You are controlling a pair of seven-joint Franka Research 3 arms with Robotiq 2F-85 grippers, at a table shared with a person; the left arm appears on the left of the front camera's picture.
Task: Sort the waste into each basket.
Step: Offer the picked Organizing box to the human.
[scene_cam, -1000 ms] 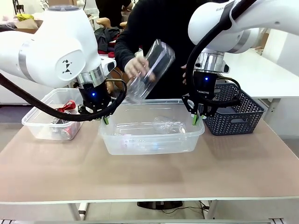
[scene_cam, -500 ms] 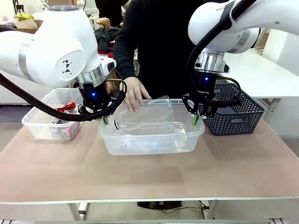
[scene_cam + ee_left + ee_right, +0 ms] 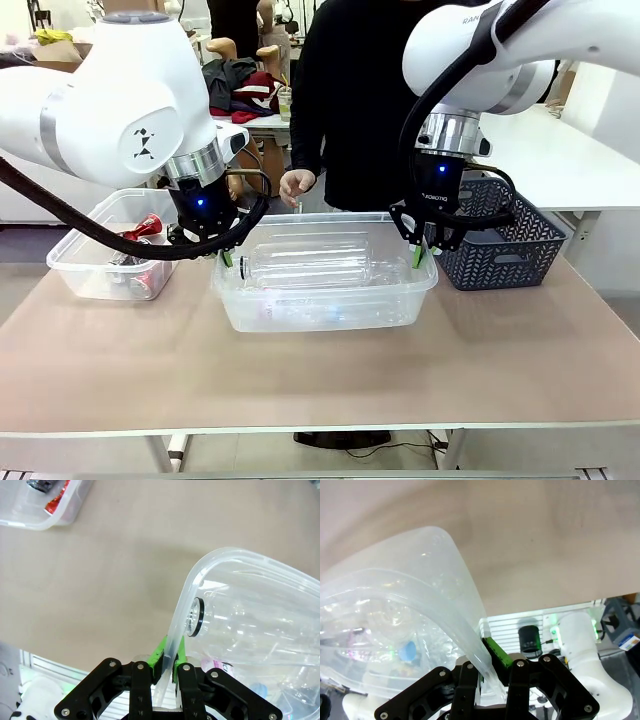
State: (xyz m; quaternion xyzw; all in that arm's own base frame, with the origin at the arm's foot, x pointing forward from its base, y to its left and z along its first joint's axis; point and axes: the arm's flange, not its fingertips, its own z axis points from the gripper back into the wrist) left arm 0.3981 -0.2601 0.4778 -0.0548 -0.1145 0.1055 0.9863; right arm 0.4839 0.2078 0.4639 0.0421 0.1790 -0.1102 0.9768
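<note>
A clear tub stands mid-table with a large clear plastic bottle lying on its side on top of other clear bottles. My left gripper is shut on the tub's left rim, and my right gripper is shut on its right rim. In the left wrist view the green pads pinch the rim, with the bottle's neck just inside. The right wrist view has the right gripper clamped on the curved rim. A second clear tub at far left holds red cans.
A dark lattice basket stands just right of the middle tub, behind my right gripper. The person stands at the far side with one hand raised above the tub's back edge. Bare tabletop stretches across the front.
The person lowered the large clear bottle into the middle tub, let it go and drew the hand back up. Both grippers stayed where they were.
</note>
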